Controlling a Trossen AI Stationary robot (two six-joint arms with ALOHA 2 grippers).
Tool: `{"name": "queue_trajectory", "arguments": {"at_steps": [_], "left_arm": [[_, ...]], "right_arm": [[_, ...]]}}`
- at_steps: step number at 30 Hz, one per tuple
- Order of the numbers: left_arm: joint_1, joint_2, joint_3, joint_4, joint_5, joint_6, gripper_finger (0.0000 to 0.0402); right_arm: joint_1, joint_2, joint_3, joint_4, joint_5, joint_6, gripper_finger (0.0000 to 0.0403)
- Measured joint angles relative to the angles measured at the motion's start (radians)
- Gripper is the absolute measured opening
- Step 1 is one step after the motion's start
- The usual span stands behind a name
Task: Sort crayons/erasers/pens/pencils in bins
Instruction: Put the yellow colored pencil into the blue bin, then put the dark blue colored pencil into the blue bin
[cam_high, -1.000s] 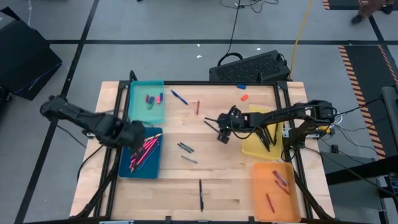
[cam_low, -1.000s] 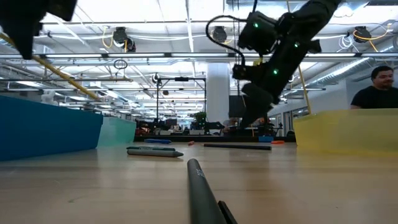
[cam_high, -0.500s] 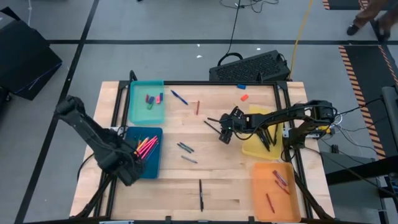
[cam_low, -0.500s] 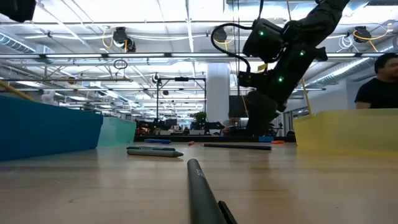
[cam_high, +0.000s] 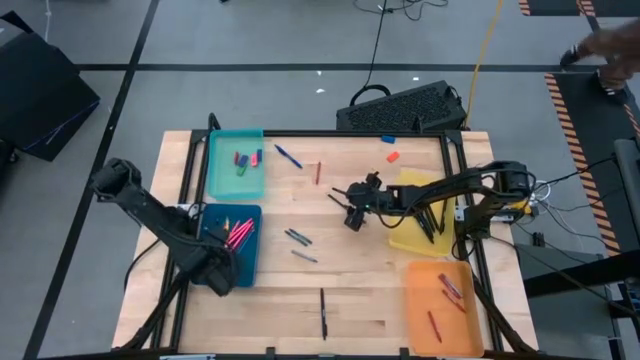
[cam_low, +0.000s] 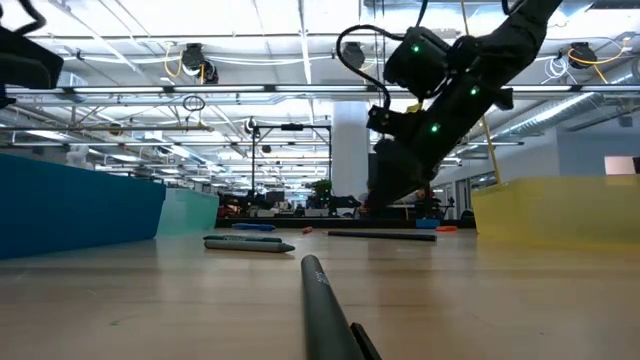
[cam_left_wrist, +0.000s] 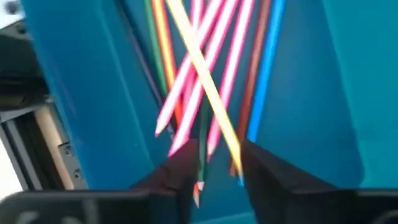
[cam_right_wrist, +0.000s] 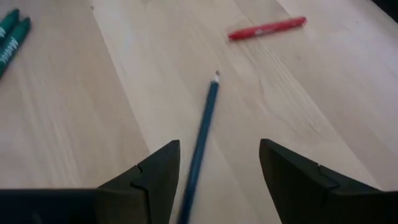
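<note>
Right gripper (cam_right_wrist: 214, 171): fingers spread, empty, above dark pencil (cam_right_wrist: 202, 134), frame centre in high view.
Pencil handling: likely light, rigid, rolls; pinch mid-shaft.
Left gripper (cam_left_wrist: 214, 171): spread, empty, over dark blue bin (cam_high: 243, 268), lower left.

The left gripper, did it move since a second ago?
Yes. The left gripper slid from over the dark blue bin's far end to its near end, toward the table's front edge.
</note>
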Motion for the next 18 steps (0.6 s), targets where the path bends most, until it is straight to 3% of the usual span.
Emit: {"name": "queue_trajectory", "arguments": {"at_steps": [5, 9, 13, 18], "left_arm": [[0.046, -0.041, 0.000, 0.001, 0.035, 0.131, 0.0219], [0.065, -0.126, 0.000, -0.016, -0.022, 0.164, 0.0279], [0.070, -0.226, 0.000, -0.050, -0.102, 0.164, 0.0303], [0.081, -0.330, 0.000, -0.098, -0.128, 0.159, 0.0293]], "right_arm": [[0.000, 0.096, 0.000, 0.183, 0.000, -0.074, 0.0210], [-0.003, 0.172, 0.001, 0.334, 0.000, -0.085, 0.0210], [-0.004, 0.259, 0.000, 0.475, 0.004, -0.083, 0.0210], [-0.003, 0.356, 0.002, 0.584, 0.058, -0.016, 0.0192]]}}
